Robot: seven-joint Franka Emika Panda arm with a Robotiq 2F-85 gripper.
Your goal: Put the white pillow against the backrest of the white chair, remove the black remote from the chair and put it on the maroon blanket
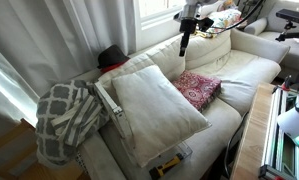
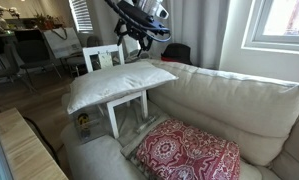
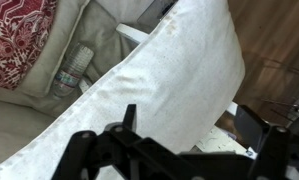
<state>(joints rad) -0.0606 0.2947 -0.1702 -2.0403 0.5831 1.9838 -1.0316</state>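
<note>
The pillow (image 1: 154, 105) lies on the chair (image 1: 239, 65) seat, just left of the blanket (image 1: 197, 88). The throw (image 1: 64, 118) hangs over the left armrest, beside the pillow.

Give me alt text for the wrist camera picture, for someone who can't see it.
A large white pillow runs diagonally across the frame, with the dark end effector open above it at the bottom edge. The patterned maroon blanket lies on the couch at upper left; wood floor shows at right.
</note>
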